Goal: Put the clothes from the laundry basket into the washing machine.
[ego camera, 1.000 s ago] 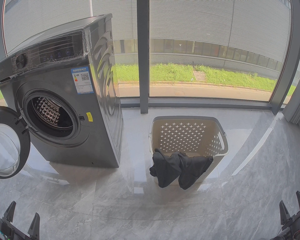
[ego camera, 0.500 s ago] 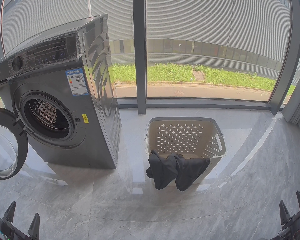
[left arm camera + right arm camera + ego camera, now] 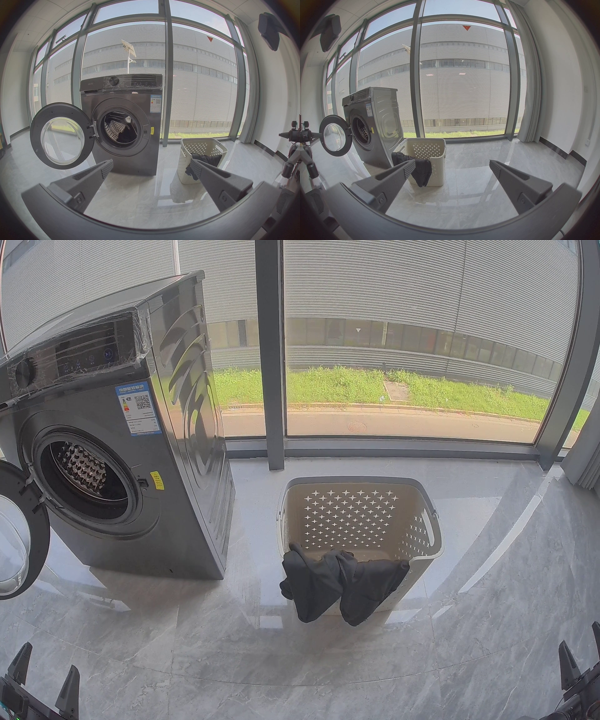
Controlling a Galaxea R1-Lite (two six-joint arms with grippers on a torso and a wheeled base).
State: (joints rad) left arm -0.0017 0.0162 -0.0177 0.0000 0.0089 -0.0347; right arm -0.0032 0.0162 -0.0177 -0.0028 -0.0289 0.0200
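**Hanging over the basket rim: dark clothes, both pincers released**

One laundry basket (image 3: 359, 481) on the floor, just right of one washing machine (image 3: 181, 427). Dark clothes (image 3: 340, 584) are draped over its near rim, partly inside and partly outside; one piece or two, cannot tell. The machine's door (image 3: 19, 540) is swung open. The left wrist view looks into the drum (image 3: 120, 131): dark mass low inside, unclear. Left pincer (image 3: 150, 164) and right pincer (image 3: 451, 164) are both spread, well short of the basket.

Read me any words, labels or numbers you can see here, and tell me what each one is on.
Nothing is legible.
Blue-edged label on the washing machine front: print and code too small.
Yellow sticker beside the drum opening: too small.
Control panel: markings unreadable.
Red triangle up at the window: no words.
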